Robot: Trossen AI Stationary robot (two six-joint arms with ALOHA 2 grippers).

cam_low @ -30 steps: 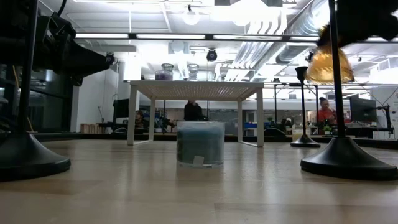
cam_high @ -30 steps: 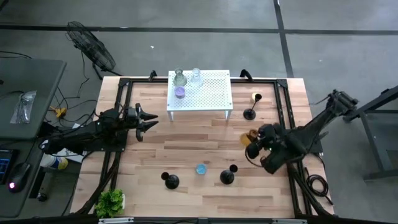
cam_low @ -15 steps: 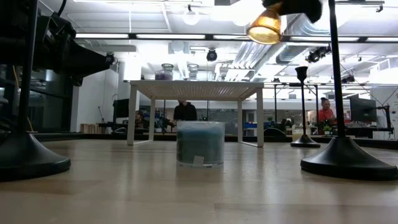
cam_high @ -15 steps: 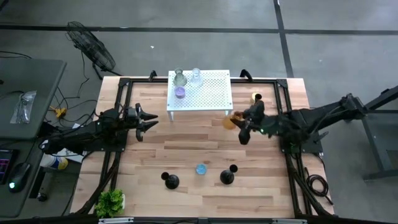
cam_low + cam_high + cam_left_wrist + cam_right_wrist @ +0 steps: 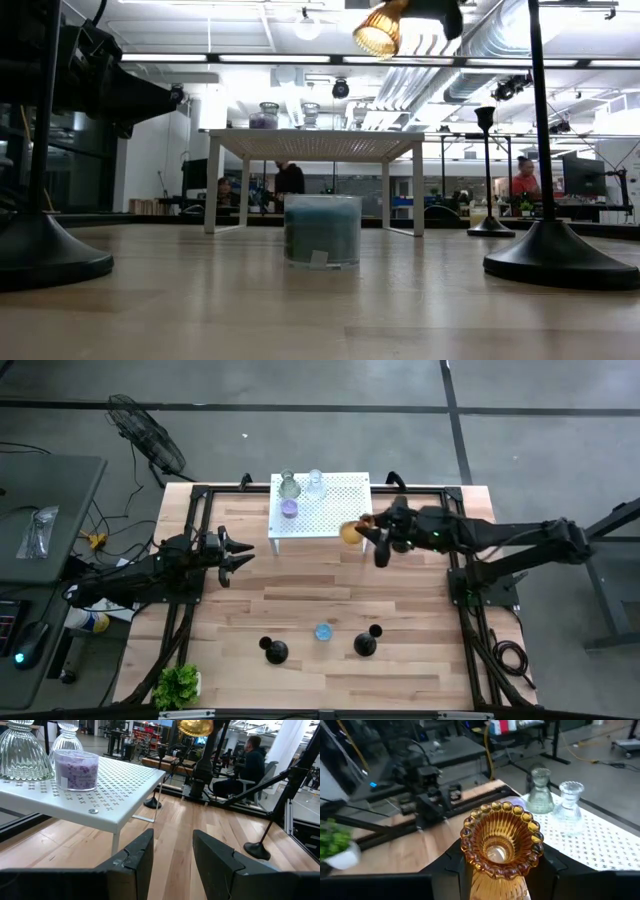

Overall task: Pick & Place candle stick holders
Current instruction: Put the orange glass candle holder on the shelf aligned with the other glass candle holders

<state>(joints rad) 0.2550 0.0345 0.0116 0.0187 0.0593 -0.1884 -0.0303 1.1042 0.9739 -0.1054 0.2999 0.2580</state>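
My right gripper (image 5: 368,536) is shut on an amber ribbed glass holder (image 5: 501,845) and carries it in the air by the right end of the white perforated stand (image 5: 335,510). A greenish glass (image 5: 289,486), a clear glass (image 5: 315,484) and a purple cup (image 5: 289,509) stand on the stand. A blue cup (image 5: 323,631) and two black holders (image 5: 275,651) (image 5: 366,643) stand on their bases near the table's front. My left gripper (image 5: 236,552) waits open at the table's left with nothing between its fingers. My right gripper pinches the amber holder's ribbed body below its scalloped rim (image 5: 470,870), one finger on each of two opposite sides. The fingers come nearly level from the table's right side. The holder is lifted clear (image 5: 380,35), high above the tabletop and tilted.
A third black holder (image 5: 487,225) stands just right of the stand. A small green plant (image 5: 178,685) sits at the near left corner. Black frame rails (image 5: 200,520) run along the table's sides. Bare wood lies between the stand and the front objects. People sit in the room beyond.
My right gripper has swung from the table's right side toward the far edge and left, rising to the white stand's right end and turning as it went. The amber holder has travelled with it, lifted clear throughout.
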